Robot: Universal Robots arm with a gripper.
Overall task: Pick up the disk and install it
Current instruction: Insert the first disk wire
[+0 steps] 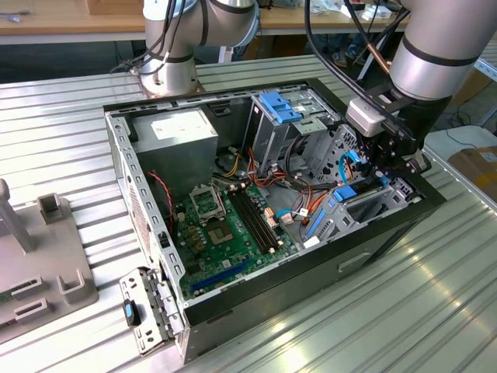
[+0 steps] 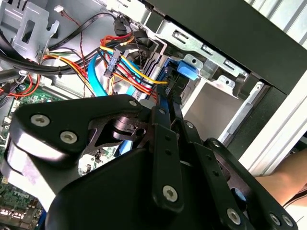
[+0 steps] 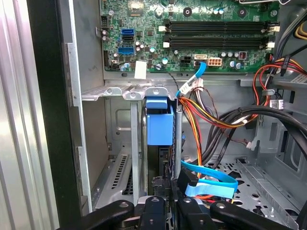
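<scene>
First wrist view | end effector (image 3: 165, 203) pinching disk (image 3: 159, 125) (blue-railed) | standing in drive bay (image 3: 124, 93)

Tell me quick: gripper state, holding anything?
Gripper: shut on the disk, which stands on edge in the drive bay.

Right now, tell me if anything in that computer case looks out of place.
Nothing looks damaged or spilled. The disk stands on edge in its bay slot by the case wall, the gripper right behind it. Loose cables crowd the space beside the bay, which is the only untidy spot.
</scene>
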